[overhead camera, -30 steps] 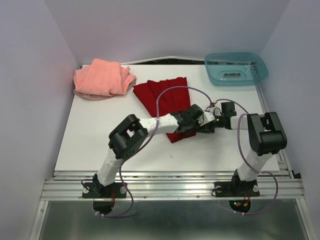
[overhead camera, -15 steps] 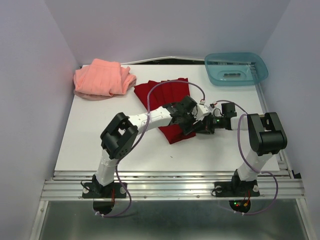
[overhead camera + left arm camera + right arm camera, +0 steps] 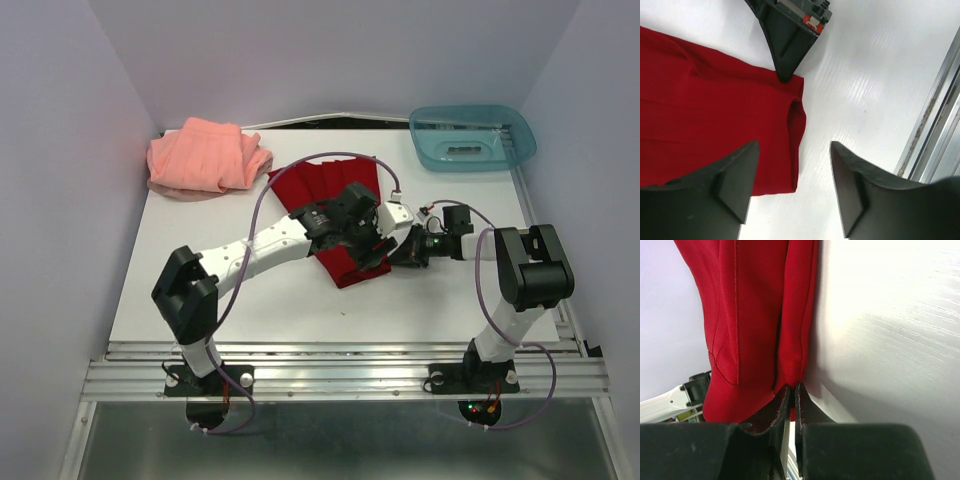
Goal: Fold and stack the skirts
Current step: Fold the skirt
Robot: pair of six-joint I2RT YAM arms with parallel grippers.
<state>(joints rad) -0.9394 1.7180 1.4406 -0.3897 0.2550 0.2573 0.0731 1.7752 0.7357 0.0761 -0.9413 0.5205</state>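
Note:
The deep red pleated skirt [image 3: 325,195] lies in the middle of the table, its near end partly hidden under both wrists. My left gripper [image 3: 370,243] hovers open over that end; in the left wrist view its fingers [image 3: 735,175] straddle the red skirt's [image 3: 715,125] corner with nothing between them. My right gripper [image 3: 398,254] is shut on the red skirt's [image 3: 755,315] right edge, the cloth pinched between its tips [image 3: 792,390]. Its tip [image 3: 785,75] shows at the cloth's corner. The salmon-pink skirt [image 3: 205,158] lies rumpled at the back left.
A translucent teal tray [image 3: 472,138] stands at the back right corner. White walls close in the table on three sides. A metal rail [image 3: 935,125] runs along the table's front edge. The left arm's cable [image 3: 320,160] arcs over the red skirt.
My left gripper has opened and let go of the red skirt, and the left arm's elbow has swung out to the left. The right gripper has kept its hold.

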